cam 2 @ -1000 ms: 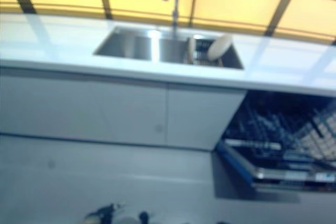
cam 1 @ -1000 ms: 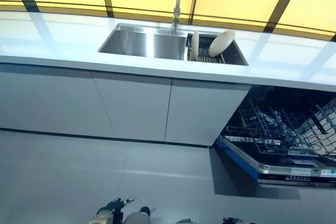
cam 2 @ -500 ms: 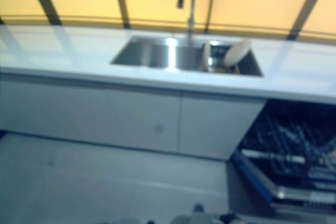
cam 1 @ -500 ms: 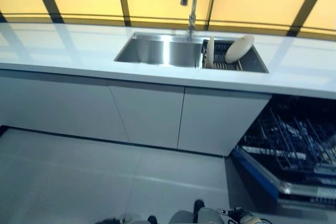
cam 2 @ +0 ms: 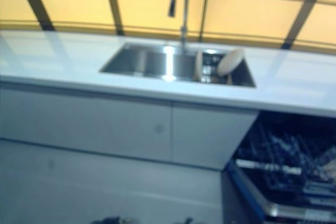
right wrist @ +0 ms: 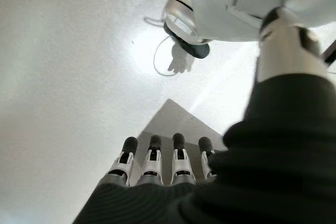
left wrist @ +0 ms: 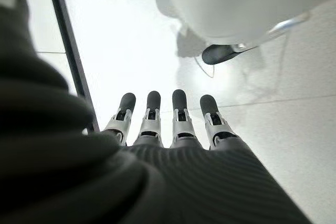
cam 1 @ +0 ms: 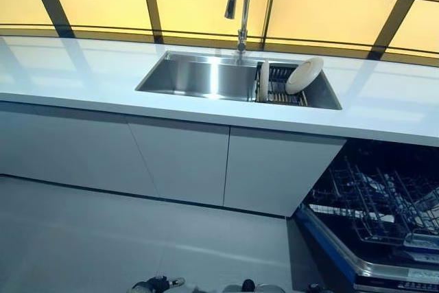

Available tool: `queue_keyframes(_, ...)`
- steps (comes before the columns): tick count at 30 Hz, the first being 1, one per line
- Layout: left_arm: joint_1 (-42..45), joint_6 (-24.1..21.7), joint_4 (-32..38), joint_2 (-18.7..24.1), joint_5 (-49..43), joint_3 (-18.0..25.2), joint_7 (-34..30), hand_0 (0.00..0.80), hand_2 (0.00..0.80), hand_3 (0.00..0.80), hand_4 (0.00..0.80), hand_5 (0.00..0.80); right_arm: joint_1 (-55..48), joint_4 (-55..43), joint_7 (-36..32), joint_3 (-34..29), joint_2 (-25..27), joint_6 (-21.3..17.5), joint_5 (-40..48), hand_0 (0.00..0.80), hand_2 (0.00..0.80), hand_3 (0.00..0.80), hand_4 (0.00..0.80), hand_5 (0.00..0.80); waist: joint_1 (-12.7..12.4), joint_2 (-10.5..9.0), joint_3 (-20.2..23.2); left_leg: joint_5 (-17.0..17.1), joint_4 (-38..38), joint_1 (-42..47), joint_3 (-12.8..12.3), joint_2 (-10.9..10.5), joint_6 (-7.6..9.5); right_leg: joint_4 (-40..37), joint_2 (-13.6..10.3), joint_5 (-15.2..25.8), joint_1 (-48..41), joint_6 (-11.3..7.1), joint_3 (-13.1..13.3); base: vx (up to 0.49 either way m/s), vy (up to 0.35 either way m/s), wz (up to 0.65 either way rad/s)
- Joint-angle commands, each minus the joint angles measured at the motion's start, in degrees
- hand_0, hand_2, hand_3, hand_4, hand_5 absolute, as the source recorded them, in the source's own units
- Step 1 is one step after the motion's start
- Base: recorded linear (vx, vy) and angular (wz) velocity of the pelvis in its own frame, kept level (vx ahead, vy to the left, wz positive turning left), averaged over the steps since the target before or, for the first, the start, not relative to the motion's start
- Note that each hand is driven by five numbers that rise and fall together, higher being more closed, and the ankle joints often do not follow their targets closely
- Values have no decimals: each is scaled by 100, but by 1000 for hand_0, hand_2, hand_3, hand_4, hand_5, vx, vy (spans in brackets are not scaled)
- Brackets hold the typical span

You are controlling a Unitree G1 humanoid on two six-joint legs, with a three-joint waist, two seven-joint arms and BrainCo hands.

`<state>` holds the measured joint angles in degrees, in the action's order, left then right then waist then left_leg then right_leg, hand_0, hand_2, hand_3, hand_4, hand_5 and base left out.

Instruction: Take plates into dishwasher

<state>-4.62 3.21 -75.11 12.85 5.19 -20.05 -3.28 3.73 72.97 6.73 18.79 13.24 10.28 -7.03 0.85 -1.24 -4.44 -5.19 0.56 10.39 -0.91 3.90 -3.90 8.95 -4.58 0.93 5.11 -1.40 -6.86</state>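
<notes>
Your left hand (left wrist: 173, 129) shows you a row of silver fingers (left wrist: 178, 121) with rounded dark tips, each with a small black slot set in a pale housing. A dark ribbed cover wraps the back of the hand and the wrist. Your right hand (right wrist: 157, 174) is built alike: silver fingers (right wrist: 152, 161) tipped in black, black slots in their housings, and the same dark ribbed cover behind them.

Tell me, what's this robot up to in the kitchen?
It is meant to load plates into the dishwasher, but nothing is in hand yet. Two plates stand in a rack in the sink. The dishwasher is open, its rack pulled out. The left hand and right hand hang open over the floor, empty.
</notes>
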Motion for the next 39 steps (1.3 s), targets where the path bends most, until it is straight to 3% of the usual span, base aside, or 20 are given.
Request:
queue_keyframes(1, -125, 169, -144, 56, -71, 163, 291, 0, 0, 0, 0, 0, 525, -35, -271, 278, -43, -229, 276, 0, 0, 0, 0, 0, 75, -105, -281, -189, 433, 181, 364, 168, 149, 114, -715, 411, 97, -624, 101, 139, -169, -16)
queue_keyframes(2, -74, 188, -165, 62, 106, 257, 362, 0, 0, 0, 0, 0, 565, -89, -500, 357, -50, -243, 239, 0, 0, 0, 0, 0, 18, -152, -253, -120, 845, 117, 370, 249, 82, 15, -640, 377, -67, -480, 53, 123, -143, -26)
queue_keyframes(3, -22, 154, -192, 21, 330, 418, 429, 0, 0, 0, 0, 0, 602, -166, -878, 450, -41, -353, 199, 0, 0, 0, 0, 0, -70, -204, -245, 318, 1602, -131, 377, 299, 41, -150, -564, 350, -256, -302, -37, 173, -186, -36)
queue_keyframes(5, 96, 35, -145, -50, 419, 592, 473, 0, 0, 0, 0, 0, 605, -436, -1653, 676, 39, -509, -49, 0, 0, 0, 0, 0, -256, -304, -375, 1130, 3287, -1234, 475, 139, 20, -244, -518, 235, -578, -49, -50, 146, -104, -53)
queue_keyframes(6, 122, 48, -53, -52, 405, 603, 486, 0, 0, 0, 0, 0, 594, -563, -2015, 779, 64, -486, -156, 0, 0, 0, 0, 0, -350, -314, -450, 1234, 3645, -1697, 487, 66, 9, -237, -492, 175, -739, 15, -8, 151, 60, -66)
queue_keyframes(7, 126, 36, -31, -58, 431, 590, 481, 0, 0, 0, 0, 0, 590, -619, -2187, 912, 102, -568, -189, 0, 0, 0, 0, 0, -443, -236, -521, 1193, 3336, -1839, 435, -54, 20, -234, -430, 93, -893, -8, 36, 255, 200, -78)
queue_keyframes(8, 121, 2, 0, -56, 518, 576, 490, 0, 0, 0, 0, 0, 609, -699, -2524, 1095, 136, -789, -459, 0, 0, 0, 0, 0, -536, -118, -566, 1348, 2376, -1811, 333, -88, -31, -235, -348, -23, -1069, -86, 52, 363, 290, -68)
queue_keyframes(9, 65, 13, 68, -14, 488, 519, 456, 0, 0, 0, 0, 0, 671, -866, -2674, 1297, 167, -1013, -543, 0, 0, 0, 0, 0, -663, 3, -607, 1649, 1452, -1889, 205, 56, -121, -245, -233, -180, -1311, -145, 61, 385, 258, -71)
queue_keyframes(11, -55, 91, 146, 44, 370, 349, 453, 0, 0, 0, 0, 0, 851, -1197, -2865, 1500, 191, -1145, -524, 0, 0, 0, 0, 0, -851, 21, -650, 1918, 765, -2157, 214, 129, -140, -263, -144, -338, -1628, -170, 169, 332, 149, -48)
queue_keyframes(12, -139, 233, 218, 107, 242, 427, 507, 0, 0, 0, 0, 0, 1077, -1341, -2919, 1613, 158, -1166, -435, 0, 0, 0, 0, 0, -933, -67, -625, 1683, 436, -2042, 353, 26, -64, -180, -203, -514, -1737, -213, 286, 279, 115, -43)
queue_keyframes(14, -355, 401, 245, 279, 328, 268, 519, 0, 0, 0, 0, 0, 1206, -1785, -2805, 1761, 144, -804, -492, 0, 0, 0, 0, 0, -836, -177, -461, 1319, 428, -1853, 231, -70, 116, -120, -329, -598, -1681, -328, 303, 192, 105, -44)
queue_keyframes(16, -542, 430, 275, 391, 544, 288, 509, 0, 0, 0, 0, 0, 1262, -2041, -2699, 1874, 115, -645, -249, 0, 0, 0, 0, 0, -821, -206, -412, 1252, 310, -1626, 217, 16, 97, -47, -506, -505, -1513, -459, 150, 110, 36, 46)
queue_keyframes(18, -605, 426, 283, 404, 497, 279, 492, 0, 0, 0, 0, 0, 1235, -2222, -2781, 1915, 78, -492, -196, 0, 0, 0, 0, 0, -834, -231, -361, 1256, 228, -1634, 210, 7, 137, -135, -545, -460, -1466, -466, 81, 57, -8, 13)
queue_keyframes(22, -692, 373, 305, 400, 440, 183, 491, 0, 0, 0, 0, 0, 1344, -2659, -3119, 2086, 122, -625, -143, 0, 0, 0, 0, 0, -903, -325, -349, 1267, 341, -1941, 204, -30, 158, -360, -569, -345, -1430, -495, 81, -11, -50, -3)
queue_keyframes(25, -653, 326, 418, 486, 239, 127, 398, 0, 0, 0, 0, 0, 1575, -4124, -3942, 2211, 430, -605, 744, 0, 0, 0, 0, 0, -940, -468, -375, 1262, 407, -2107, 197, 8, 113, -588, -561, -263, -1526, -530, 85, 55, -96, -6)
queue_keyframes(27, -554, 305, 442, 568, 283, 204, 397, 0, 0, 0, 0, 0, 1749, -5386, -4304, 2185, 866, -196, 1687, 0, 0, 0, 0, 0, -913, -529, -373, 1270, 383, -2145, 156, 66, 74, -692, -546, -241, -1587, -550, 132, 61, -65, -3)
queue_keyframes(32, -192, -42, 290, 690, 314, 507, 421, 0, 0, 0, 0, 0, 1740, -7207, -4805, 1378, 1542, -165, 3950, 0, 0, 0, 0, 0, -840, -595, -320, 1221, 459, -2240, 113, 176, 24, -814, -536, -219, -1597, -603, 228, 84, -13, -9)
queue_keyframes(33, -127, -95, 238, 677, 312, 570, 397, 0, 0, 0, 0, 0, 1719, -7338, -4935, 1106, 1515, -55, 4362, 0, 0, 0, 0, 0, -844, -598, -304, 1189, 516, -2272, 118, 189, 17, -839, -547, -218, -1613, -617, 231, 115, 0, -12)
queue_keyframes(36, 48, -240, 112, 616, 272, 688, 360, 0, 0, 0, 0, 0, 1785, -7353, -4685, 389, 1353, -191, 5443, 0, 0, 0, 0, 0, -860, -603, -255, 1034, 754, -2322, 148, 167, 11, -905, -612, -203, -1679, -668, 222, 129, 40, -7)
queue_keyframes(39, 134, -354, 87, 594, 195, 767, 362, 0, 0, 0, 0, 0, 1910, -7106, -4327, -190, 1278, -290, 5815, 0, 0, 0, 0, 0, -856, -580, -196, 912, 899, -2316, 88, 143, 46, -899, -694, -207, -1724, -729, 178, 105, 89, -1)
